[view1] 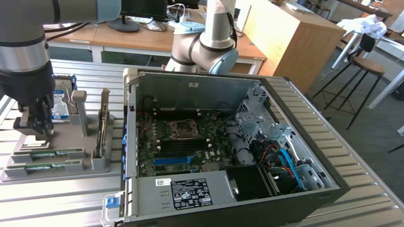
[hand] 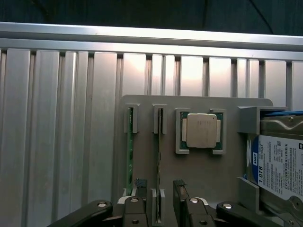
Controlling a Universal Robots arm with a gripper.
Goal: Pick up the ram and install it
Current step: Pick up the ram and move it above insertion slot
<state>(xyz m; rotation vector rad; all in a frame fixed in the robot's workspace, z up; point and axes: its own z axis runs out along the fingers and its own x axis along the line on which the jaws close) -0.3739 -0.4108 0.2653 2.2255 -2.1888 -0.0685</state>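
Two dark metal fingers [hand: 138, 185] are standing partly open and released on the black gripper [hand: 158, 188], holding nothing. Right in the gap between them the ram [hand: 159, 151], a long, thin green circuit-board stick, is showing edge-on in its slot in the grey moulded parts tray [hand: 208, 172]. Its long axis is heading straight away from the jaws, so the fingers are facing its two flat sides, one on each. That looks like the relation a grasp depends on. Whether a fingertip is already touching the board, I cannot tell.

Just beside it a second green stick [hand: 129, 156] is lying parallel in the neighbouring slot, outside the jaws. Further across the tray, a square silver processor chip [hand: 202, 130] is sitting in its pocket, and a silver hard drive with a blue-and-white label [hand: 279, 163] is running off the edge. The ram's near end is showing in its holder between the fingers, and its chips and label are turned out of sight.

In the exterior view the arm is hanging over the tray at the left. The open black computer case [view1: 252, 90] is lying well apart to the right, with its dark motherboard [view1: 189, 151] exposed. The memory sockets can be picked out.
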